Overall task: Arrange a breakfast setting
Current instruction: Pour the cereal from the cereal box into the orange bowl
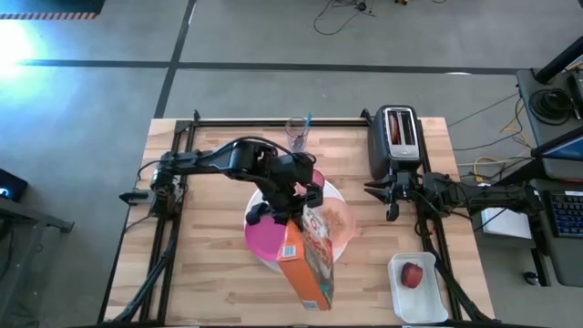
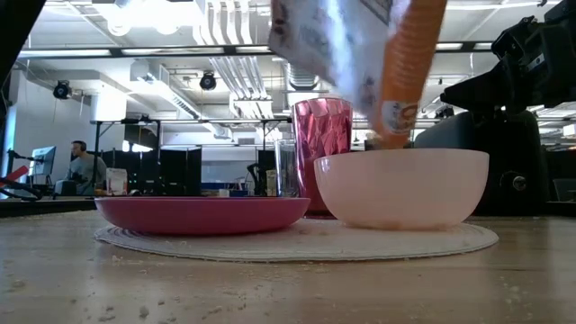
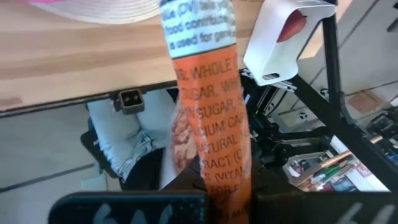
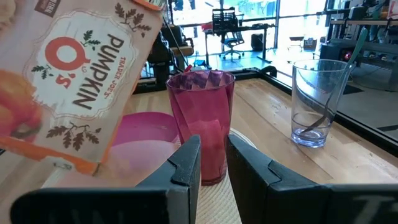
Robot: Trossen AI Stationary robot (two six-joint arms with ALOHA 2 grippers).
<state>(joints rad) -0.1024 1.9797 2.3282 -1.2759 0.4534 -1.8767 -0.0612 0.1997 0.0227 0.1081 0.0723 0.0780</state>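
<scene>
Evidently, cereal is being poured: the orange Pumpkin O's cereal box [image 1: 308, 264] is clamped by the left gripper [image 1: 293, 211] and tipped mouth-down over the translucent peach bowl [image 1: 333, 221], so that the contents drop inside. The bowl is set at 3 o'clock on the large round white placemat [image 1: 330, 194], with the magenta plate [image 1: 269, 235] at 8 o'clock and the pink tumbler [image 4: 200, 124] at 12 o'clock. A clear glass [image 1: 297, 133] holding the teal-handled spoon [image 1: 308, 121] is kept farther off at 12 o'clock. The right gripper [image 1: 381, 194] is parked by the toaster [image 1: 398, 138], fingers slightly parted, nothing held. A red fruit [image 1: 413, 274] is left in its white tray [image 1: 402, 305] at 4 o'clock.
</scene>
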